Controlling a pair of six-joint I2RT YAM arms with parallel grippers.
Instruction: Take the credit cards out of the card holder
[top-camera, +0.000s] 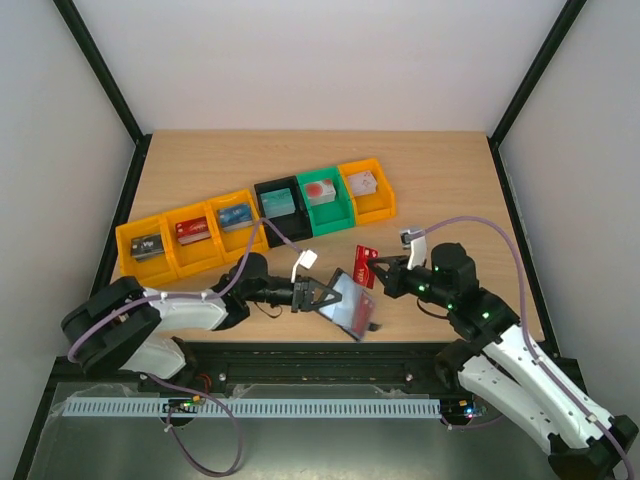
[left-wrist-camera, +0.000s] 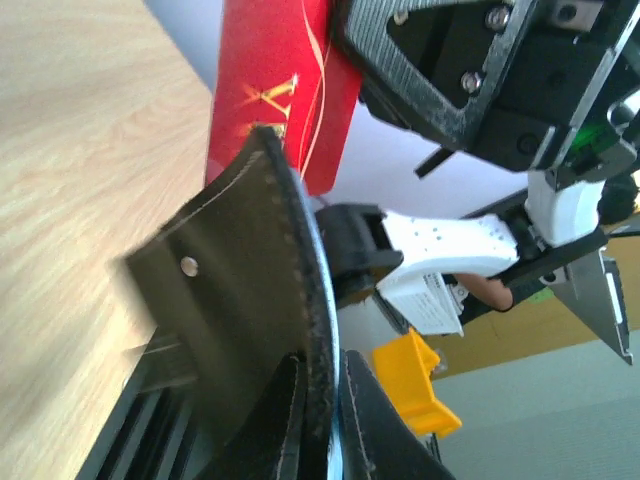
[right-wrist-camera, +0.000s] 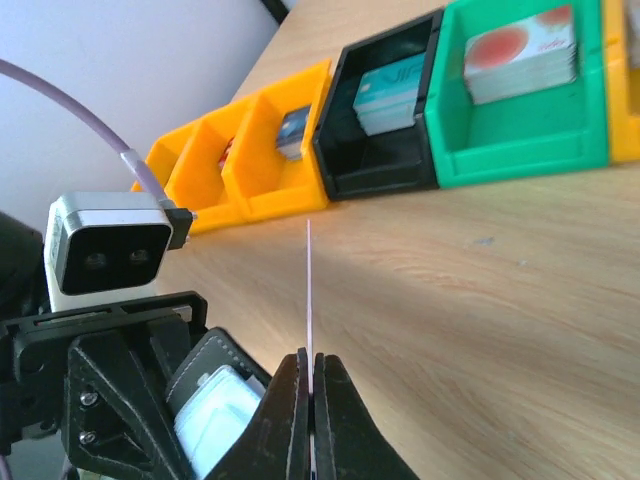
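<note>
While my left gripper (top-camera: 318, 295) is clamped on the open card holder (top-camera: 350, 305), lifted over the middle of the table's (top-camera: 440, 200) near edge, my right gripper (top-camera: 380, 272) pinches the red credit card (top-camera: 366, 262) just beside the holder's far rim.

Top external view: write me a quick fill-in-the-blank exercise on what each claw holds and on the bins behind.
1. The right claw is shut on a thin credit card whose colour is ____.
2. The left claw is shut on the black ____.
3. Between the black bin and the rightmost yellow bin stands a bin coloured ____.
4. The row holds ____ bins in all.

Missing words: red; card holder; green; six.
</note>
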